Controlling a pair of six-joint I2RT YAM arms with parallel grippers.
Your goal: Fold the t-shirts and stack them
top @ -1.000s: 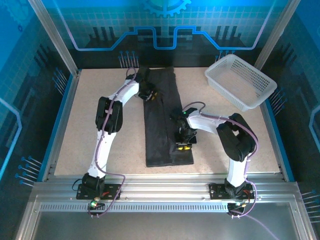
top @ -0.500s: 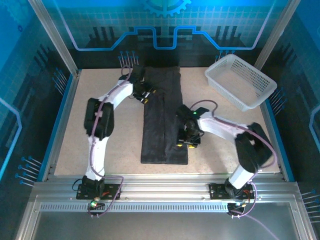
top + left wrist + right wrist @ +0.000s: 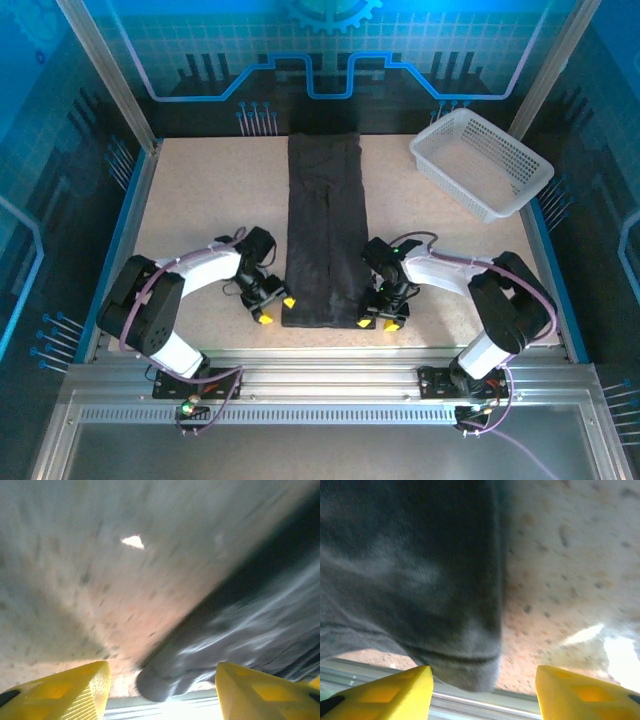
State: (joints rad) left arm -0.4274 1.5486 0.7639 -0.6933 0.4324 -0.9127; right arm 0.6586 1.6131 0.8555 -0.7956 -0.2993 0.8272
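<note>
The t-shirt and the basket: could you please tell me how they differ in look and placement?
The t-shirt is dark, soft cloth lying flat as a long strip; the basket is a white open lattice with raised walls. The t-shirt runs down the middle of the table; the basket sits at its far right corner. Both rest on it.

T-shirt [image 3: 410, 580] corner (hemmed) between right gripper [image 3: 482, 682] spread fingers.

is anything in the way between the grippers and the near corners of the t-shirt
Nothing visible. The left gripper and right gripper sit open at the near corners of the t-shirt, with the cloth between their fingers. The white basket is off at the far right.
</note>
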